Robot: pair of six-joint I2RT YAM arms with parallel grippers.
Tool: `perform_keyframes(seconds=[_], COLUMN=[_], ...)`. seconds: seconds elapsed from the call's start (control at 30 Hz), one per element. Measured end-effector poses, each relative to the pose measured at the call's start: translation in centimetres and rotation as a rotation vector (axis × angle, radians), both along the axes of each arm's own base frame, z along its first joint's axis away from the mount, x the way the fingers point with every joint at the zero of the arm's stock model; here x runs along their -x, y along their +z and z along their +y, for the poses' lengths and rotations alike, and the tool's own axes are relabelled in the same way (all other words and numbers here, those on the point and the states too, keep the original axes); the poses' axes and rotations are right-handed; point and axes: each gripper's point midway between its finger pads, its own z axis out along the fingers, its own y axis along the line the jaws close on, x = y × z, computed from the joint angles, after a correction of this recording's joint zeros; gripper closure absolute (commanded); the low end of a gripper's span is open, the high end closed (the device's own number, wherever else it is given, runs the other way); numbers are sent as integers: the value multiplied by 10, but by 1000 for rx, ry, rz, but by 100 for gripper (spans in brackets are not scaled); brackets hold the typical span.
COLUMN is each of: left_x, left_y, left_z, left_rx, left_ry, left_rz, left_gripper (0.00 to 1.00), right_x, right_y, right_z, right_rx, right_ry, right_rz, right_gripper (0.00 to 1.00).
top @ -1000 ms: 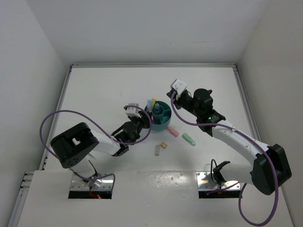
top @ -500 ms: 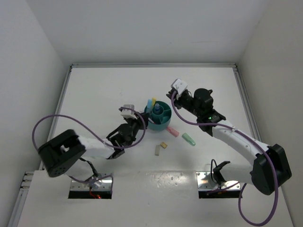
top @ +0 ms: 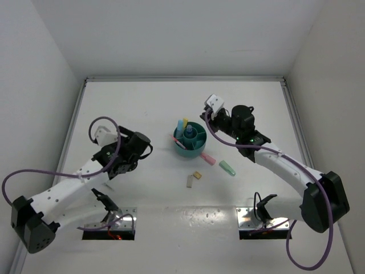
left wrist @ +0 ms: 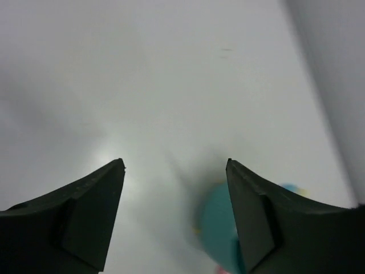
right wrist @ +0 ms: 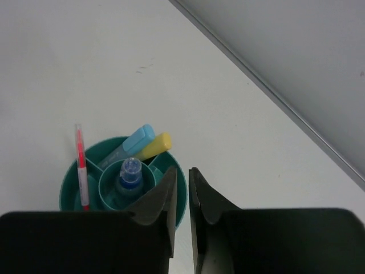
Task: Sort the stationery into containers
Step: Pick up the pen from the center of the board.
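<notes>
The teal organiser [top: 191,152] is being shown on the desk [top: 142,103] holding pens [right wrist: 81,165] and markers [right wrist: 132,142] — a pink marker [top: 207,158], a green marker [top: 227,168] and two erasers [top: 198,175] are lying near it. The right hand [right wrist: 181,171] is being held close by it, narrowly parted and empty; the left hand [left wrist: 175,164], well apart, wide and empty.

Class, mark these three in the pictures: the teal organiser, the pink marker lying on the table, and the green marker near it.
teal organiser [top: 191,153], top view, near outer wall.
pink marker [top: 207,158], top view, middle of barrel.
green marker [top: 227,168], top view, middle of barrel.
</notes>
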Motion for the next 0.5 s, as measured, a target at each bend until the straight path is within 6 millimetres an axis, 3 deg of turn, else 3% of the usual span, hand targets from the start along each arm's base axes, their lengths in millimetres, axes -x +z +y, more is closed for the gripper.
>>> perform_keyframes(seconds=[0.07,0.13,0.3,0.5], left_x=[19,39,60,75], left_y=[-35,-58,-85,-119], left_z=[24,43,76,99], left_rx=[-62,-98,-118,-144], left_ry=[77,133,269,397], left_rz=[154,267,391,558], left_gripper=[20,20,17,16], right_x=[0,0,2,3], right_y=[0,0,2,0], right_z=[1,2,4,5], right_rx=[-3,-4,-14,-25], right_ry=[1,7,13,11], right_rz=[13,24,42,60], right_gripper=[89,89,89,89])
